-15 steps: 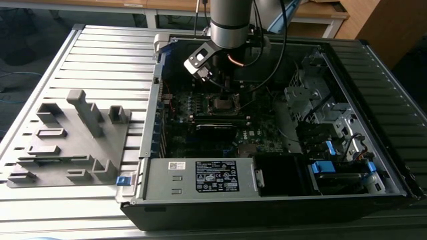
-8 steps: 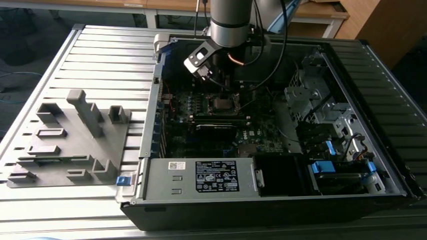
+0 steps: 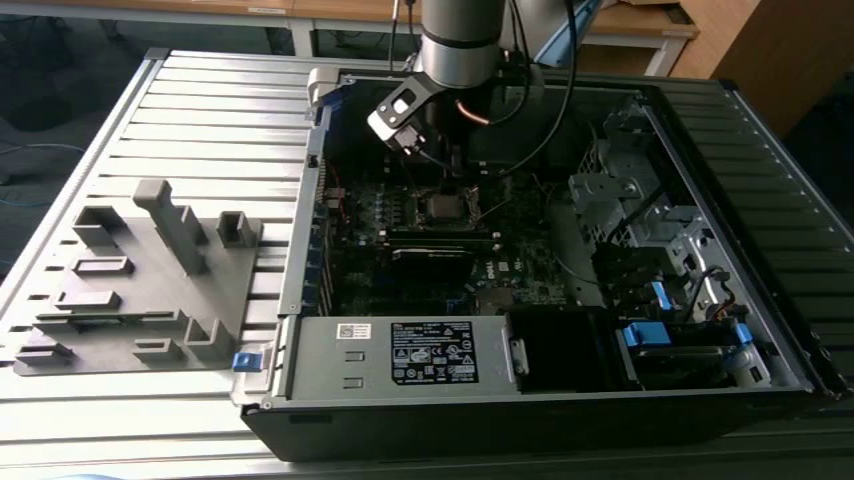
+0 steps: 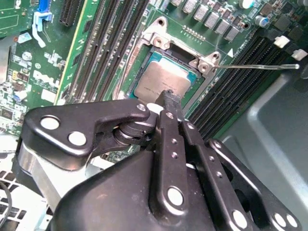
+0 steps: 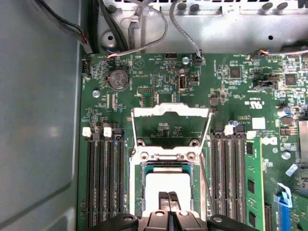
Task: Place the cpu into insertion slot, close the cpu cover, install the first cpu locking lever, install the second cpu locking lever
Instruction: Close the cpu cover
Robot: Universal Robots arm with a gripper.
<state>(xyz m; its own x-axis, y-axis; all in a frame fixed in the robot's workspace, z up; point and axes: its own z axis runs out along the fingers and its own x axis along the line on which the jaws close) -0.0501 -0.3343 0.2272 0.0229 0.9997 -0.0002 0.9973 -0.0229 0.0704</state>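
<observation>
One robot arm reaches down into an open computer case (image 3: 561, 400) lying on a slatted table (image 3: 200, 110). Its gripper (image 3: 451, 178) hangs over the middle of the green motherboard (image 5: 231, 96). In the first wrist view the gripper (image 5: 169, 196) has its two black fingers (image 5: 164, 199) pressed together with nothing between them, their tips directly over the cpu (image 5: 156, 185). The second wrist view shows the gripper (image 4: 168, 95) at the near edge of the cpu (image 4: 161, 77); whether it touches the metal top or hovers just above cannot be told. The cpu lies flat and square inside the insertion slot (image 5: 136, 192), which sits between rows of long memory slots (image 5: 103, 183). The cpu cover (image 5: 171, 109), a silver frame with a large window, is not yet closed. It is swung back from the slot, hinged along the slot's edge farthest from the gripper, on the side toward the round coin battery (image 5: 118, 80). Its hinge line runs crosswise to the memory slots, so the cover lies straight ahead of the fingertips, past the cpu. A thin locking lever (image 4: 255, 66) juts out unlatched beside the slot. On the exterior view's left, a grey parts fixture (image 3: 147, 280) rests close beside the case.
</observation>
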